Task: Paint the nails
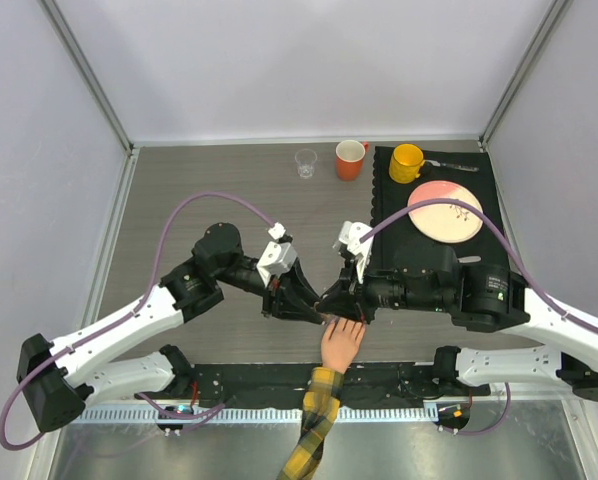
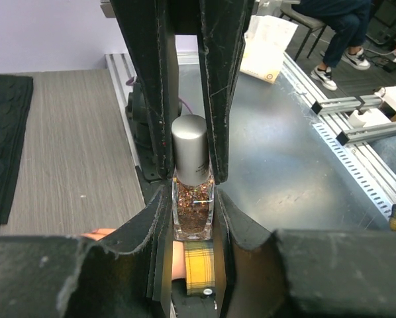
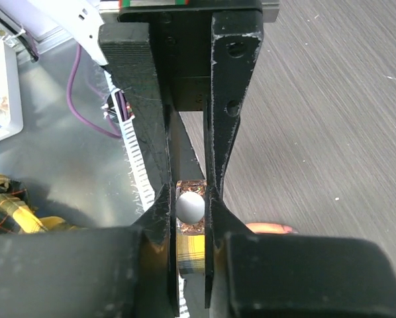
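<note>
Bottle (image 2: 193, 199) is hovering mid-table, it seems; fake hand (image 1: 342, 340) is lying just at its five o'clock. Glass (image 1: 306, 162) and mug (image 1: 350, 159) are standing well off at twelve, plate (image 1: 445, 211) resting on the mat (image 1: 484, 190) at two.

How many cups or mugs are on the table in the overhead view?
3. A clear cup near the far edge, an orange mug just right of it, and a yellow mug on the black mat's far end. Others may be hidden.

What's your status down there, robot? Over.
Left gripper shut on polish bottle. Right gripper shut on its silver cap, cap still on. Fake hand close by, nails too small to judge. Nothing seen in the way.
</note>
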